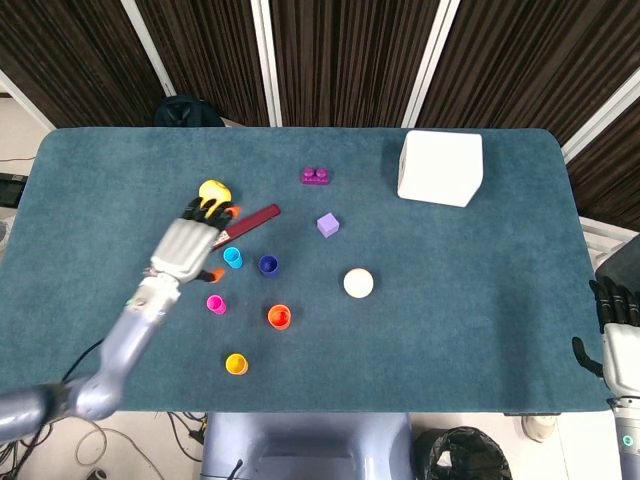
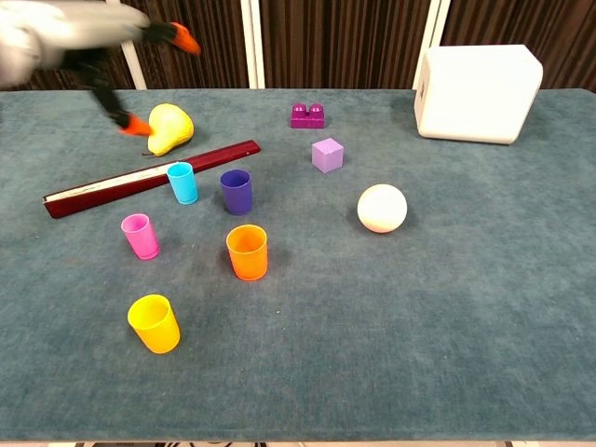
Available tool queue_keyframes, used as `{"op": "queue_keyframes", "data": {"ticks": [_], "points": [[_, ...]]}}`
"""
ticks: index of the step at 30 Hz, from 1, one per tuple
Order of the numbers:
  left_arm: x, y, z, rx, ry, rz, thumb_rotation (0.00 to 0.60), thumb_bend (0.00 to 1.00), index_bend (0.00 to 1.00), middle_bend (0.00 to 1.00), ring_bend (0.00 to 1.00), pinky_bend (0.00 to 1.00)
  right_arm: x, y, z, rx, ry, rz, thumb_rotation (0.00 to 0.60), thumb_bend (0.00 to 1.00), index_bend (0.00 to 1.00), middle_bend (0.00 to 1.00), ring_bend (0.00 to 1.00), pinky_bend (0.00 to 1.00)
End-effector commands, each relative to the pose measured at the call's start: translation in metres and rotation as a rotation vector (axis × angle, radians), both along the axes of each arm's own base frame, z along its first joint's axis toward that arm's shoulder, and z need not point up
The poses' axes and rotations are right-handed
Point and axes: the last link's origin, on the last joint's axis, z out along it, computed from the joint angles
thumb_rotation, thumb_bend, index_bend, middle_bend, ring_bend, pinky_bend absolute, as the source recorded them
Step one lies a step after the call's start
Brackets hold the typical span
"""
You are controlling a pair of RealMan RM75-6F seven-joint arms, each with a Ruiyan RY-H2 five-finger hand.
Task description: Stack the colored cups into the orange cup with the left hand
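With nothing stacked yet, left hand (image 1: 188, 245) above the cyan cup (image 1: 232, 257), fingers (image 1: 211, 209) spread and empty, apparently for a first pick; orange cup (image 1: 279, 317) upright mid-surface.

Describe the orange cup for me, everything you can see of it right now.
The orange cup is a small, smooth cup that looks like plastic, tapering slightly toward its base. It stands upright, mouth up, on the teal table, and looks empty. Nothing touches it: the dark blue cup stands apart just behind it, the pink cup to its left, the yellow cup nearer the front edge. The left hand hovers up by the cyan cup, holding nothing.
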Motion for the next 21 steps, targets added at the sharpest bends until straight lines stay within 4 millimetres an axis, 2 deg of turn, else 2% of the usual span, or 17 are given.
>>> {"op": "queue_keyframes", "data": {"ticks": [1,4,9,16,21], "points": [[0.015,0.015,-0.036,-0.052,0.053,-0.003,0.600,0.17,0.14,0.05,0.00,0.00,-0.003,-0.001,-0.001,0.000,0.001,-0.010,0.600,0.42,0.04,0.00,0.04,0.01],[0.016,0.021,-0.053,-0.074,0.077,0.004,0.600,0.17,0.15,0.05,0.00,0.00,-0.006,-0.002,-0.001,-0.002,0.007,-0.022,0.600,0.42,0.04,0.00,0.03,0.01],[0.018,0.024,-0.070,-0.110,0.091,0.007,0.600,0.17,0.15,0.05,0.00,0.00,-0.008,-0.002,0.002,-0.015,0.014,-0.031,0.600,0.42,0.04,0.00,0.04,0.01],[0.016,0.021,-0.082,-0.143,0.120,0.008,0.600,0.17,0.16,0.05,0.00,0.00,-0.009,-0.003,0.001,-0.016,0.016,-0.034,0.600,0.42,0.04,0.00,0.04,0.01],[0.014,0.023,-0.089,-0.131,0.157,-0.001,0.600,0.17,0.23,0.06,0.00,0.00,-0.009,-0.003,0.000,-0.019,0.016,-0.033,0.600,0.42,0.04,0.00,0.04,0.01]]}}
